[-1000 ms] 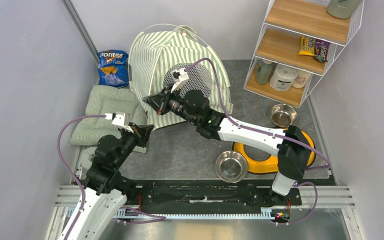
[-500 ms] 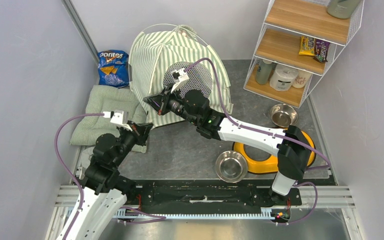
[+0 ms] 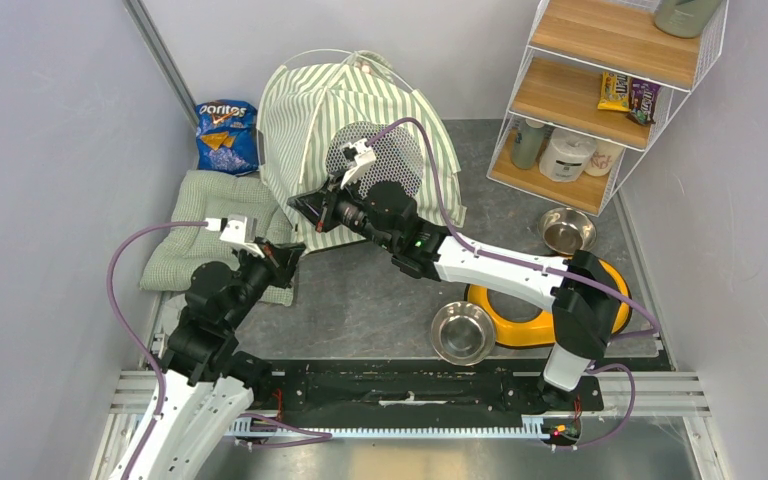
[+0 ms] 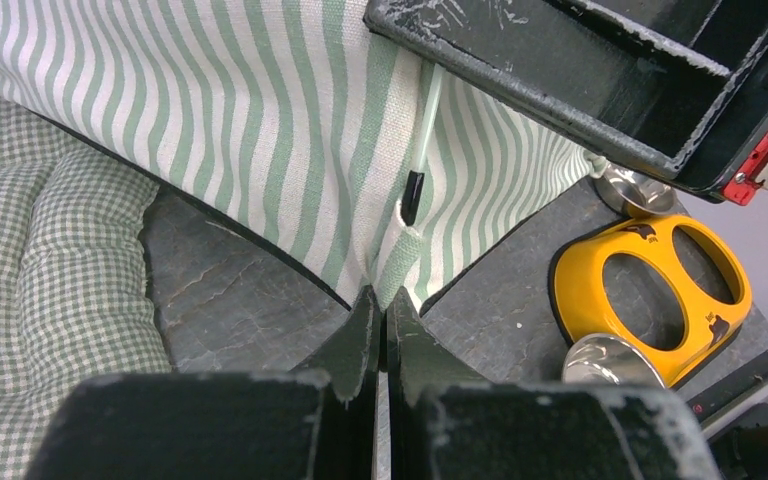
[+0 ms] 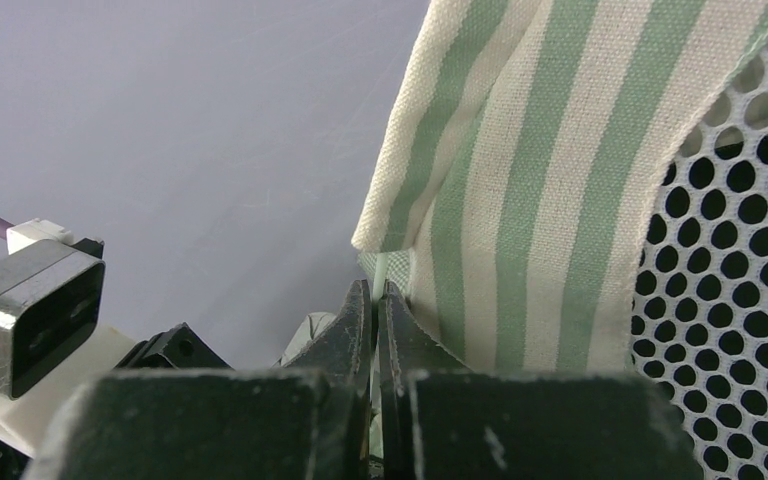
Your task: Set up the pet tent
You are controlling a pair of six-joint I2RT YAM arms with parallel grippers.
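Observation:
The green-and-white striped pet tent (image 3: 340, 115) stands domed at the back of the table, its white mesh panel (image 3: 385, 160) facing right. My left gripper (image 3: 295, 250) is shut on the tent's lower front corner fabric, seen close in the left wrist view (image 4: 382, 295). Just above that, a thin pale green pole with a black tip (image 4: 413, 195) enters a small corner pocket. My right gripper (image 3: 296, 205) is shut on that thin pole (image 5: 376, 275) beside the striped edge (image 5: 520, 180) and mesh (image 5: 740, 250).
A pale green quilted cushion (image 3: 210, 225) lies left of the tent, with a Doritos bag (image 3: 226, 135) behind it. A yellow double-bowl holder (image 3: 545, 305), two steel bowls (image 3: 462, 332) (image 3: 563, 230) and a wire shelf (image 3: 600, 95) are on the right.
My left arm has edged slightly up toward the tent corner. The right gripper and the tent have barely moved.

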